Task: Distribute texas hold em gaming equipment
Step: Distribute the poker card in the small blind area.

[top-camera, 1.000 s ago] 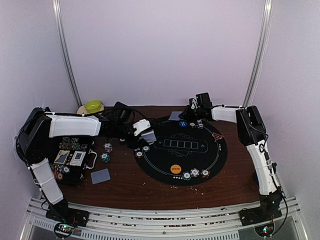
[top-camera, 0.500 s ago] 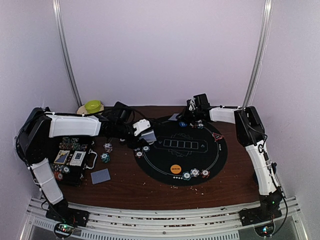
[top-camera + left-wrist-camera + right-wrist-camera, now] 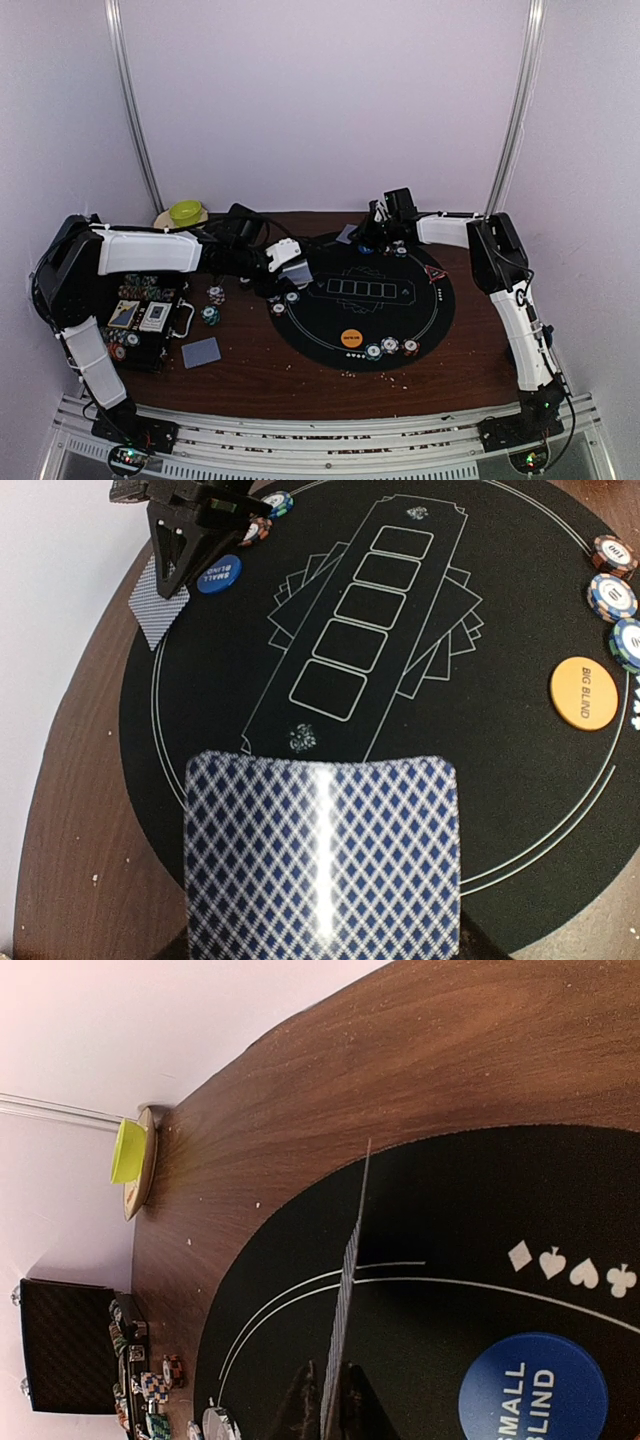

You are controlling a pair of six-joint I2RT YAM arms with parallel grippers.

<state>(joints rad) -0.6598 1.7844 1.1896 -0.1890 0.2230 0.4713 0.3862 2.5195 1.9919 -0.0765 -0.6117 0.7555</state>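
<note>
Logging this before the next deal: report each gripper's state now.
Left gripper: closed, holding a blue-backed card.
Right gripper: closed, pinching an edge-on card.

You have one blue-diamond-backed card (image 3: 322,860) held back-up over the left edge of the round mat (image 3: 420,310). A second card (image 3: 158,602) is held tilted at the mat's far edge, overhanging it, just beside the blue SMALL BLIND button (image 3: 218,573). A third card (image 3: 201,352) lies flat on the wood, left of the mat. The orange BIG BLIND button (image 3: 351,338) sits inside the mat's near rim, with three striped chips (image 3: 390,345) in a row just right of it. Two more chips (image 3: 291,296) lie on the left rim.
</note>
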